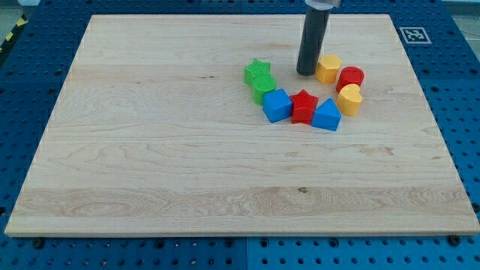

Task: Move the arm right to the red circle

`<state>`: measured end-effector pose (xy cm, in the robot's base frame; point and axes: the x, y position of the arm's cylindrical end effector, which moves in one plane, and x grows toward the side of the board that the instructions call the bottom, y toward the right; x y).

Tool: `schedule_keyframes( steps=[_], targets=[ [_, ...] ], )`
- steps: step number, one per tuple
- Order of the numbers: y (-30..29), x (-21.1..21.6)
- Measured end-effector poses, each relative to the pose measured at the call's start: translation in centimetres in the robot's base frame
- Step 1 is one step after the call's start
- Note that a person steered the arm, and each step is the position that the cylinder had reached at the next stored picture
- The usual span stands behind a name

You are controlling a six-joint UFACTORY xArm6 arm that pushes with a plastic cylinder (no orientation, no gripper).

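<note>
The red circle block [351, 76] sits on the wooden board [150, 150] at the view's upper right, in a curved cluster of blocks. My tip [306, 73] rests on the board just left of a yellow hexagon block [328, 68], which lies between my tip and the red circle. A yellow block [349, 99] sits right below the red circle. A blue triangle-like block [326, 115], a red star [303, 106], a blue cube [277, 105], a green block [263, 88] and a green star [257, 72] continue the arc to the left.
A blue pegboard surface [450, 90] surrounds the board. A fiducial marker [412, 34] sits at the board's top right corner.
</note>
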<state>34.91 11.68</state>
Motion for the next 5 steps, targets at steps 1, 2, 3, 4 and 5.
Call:
schedule_keyframes(
  steps=[1, 2, 3, 4, 5],
  targets=[
    [1.4, 0.0],
    [1.4, -1.4],
    [1.5, -3.4],
    [3.0, -6.3],
    [6.6, -7.6]
  ],
)
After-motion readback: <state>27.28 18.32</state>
